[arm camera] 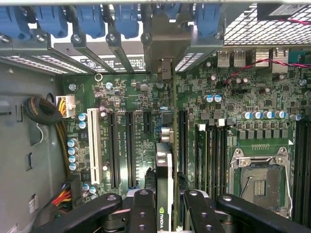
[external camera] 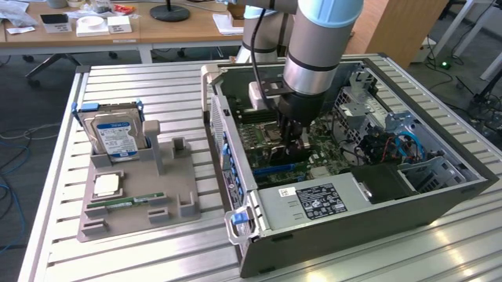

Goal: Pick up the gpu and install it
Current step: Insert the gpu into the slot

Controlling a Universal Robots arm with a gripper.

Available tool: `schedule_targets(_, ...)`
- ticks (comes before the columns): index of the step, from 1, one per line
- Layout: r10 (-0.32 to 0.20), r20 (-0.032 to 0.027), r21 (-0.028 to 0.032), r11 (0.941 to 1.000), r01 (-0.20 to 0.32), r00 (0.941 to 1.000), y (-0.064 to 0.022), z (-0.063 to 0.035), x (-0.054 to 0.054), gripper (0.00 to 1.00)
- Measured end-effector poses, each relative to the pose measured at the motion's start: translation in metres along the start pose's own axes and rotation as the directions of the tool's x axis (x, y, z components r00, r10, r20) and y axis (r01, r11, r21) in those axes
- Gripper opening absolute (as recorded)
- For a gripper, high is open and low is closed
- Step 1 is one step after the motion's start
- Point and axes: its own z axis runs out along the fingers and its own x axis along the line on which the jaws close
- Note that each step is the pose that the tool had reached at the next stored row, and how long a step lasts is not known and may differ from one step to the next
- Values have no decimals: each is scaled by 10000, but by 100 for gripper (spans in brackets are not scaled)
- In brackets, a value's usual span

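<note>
jaws: clamped on gpu (arm camera: pixel 164 170) | place: above expansion slots (arm camera: pixel 130 145) | nearby: wire bundle (arm camera: pixel 41 109), CPU socket (arm camera: pixel 260 182)

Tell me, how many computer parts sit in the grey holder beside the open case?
3: a hard drive upright at the far end of the holder, a processor chip flat midway, a memory stick just in front of it. Its uprights could hide more.

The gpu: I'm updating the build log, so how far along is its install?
Done: the gpu is picked up. In hand: the jaws grip it edge-on inside the computer case, over the motherboard slots. Left: seating; I cannot tell it is pressed home.
</note>
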Motion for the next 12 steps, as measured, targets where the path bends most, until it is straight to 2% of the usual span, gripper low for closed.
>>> schedule_targets(6, 24, -31, 3, 10000, -24, 10000, 3, 9, 1, 27)
schedule_targets(12, 46, -126, 7, 10000, -46, 9999, 5, 25, 2, 27)
